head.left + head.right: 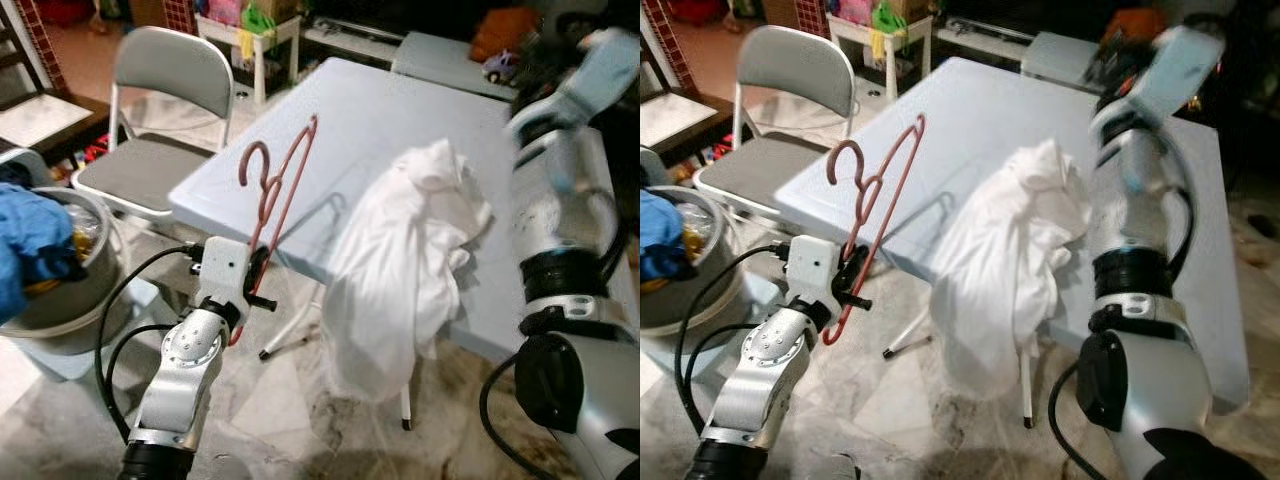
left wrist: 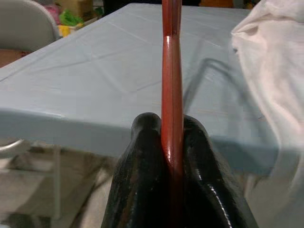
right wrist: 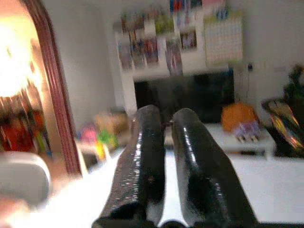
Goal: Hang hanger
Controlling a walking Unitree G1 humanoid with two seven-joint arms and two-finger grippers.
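Head view: left gripper (image 1: 255, 275) clamped red hanger (image 1: 280, 190) low on its frame, hook up, beside table (image 1: 360, 120) edge; white shirt (image 1: 410, 260) draped off table. Left wrist: fingers (image 2: 142, 166) pinched thin stiff bar; light, likely slippery. Right wrist: right gripper (image 3: 164, 156) nearly closed, empty, raised.

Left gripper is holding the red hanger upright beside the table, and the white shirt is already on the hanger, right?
Not quite. The left gripper does hold the red hanger upright, but the white shirt lies draped over the table edge, apart from it, as the left eye view shows.
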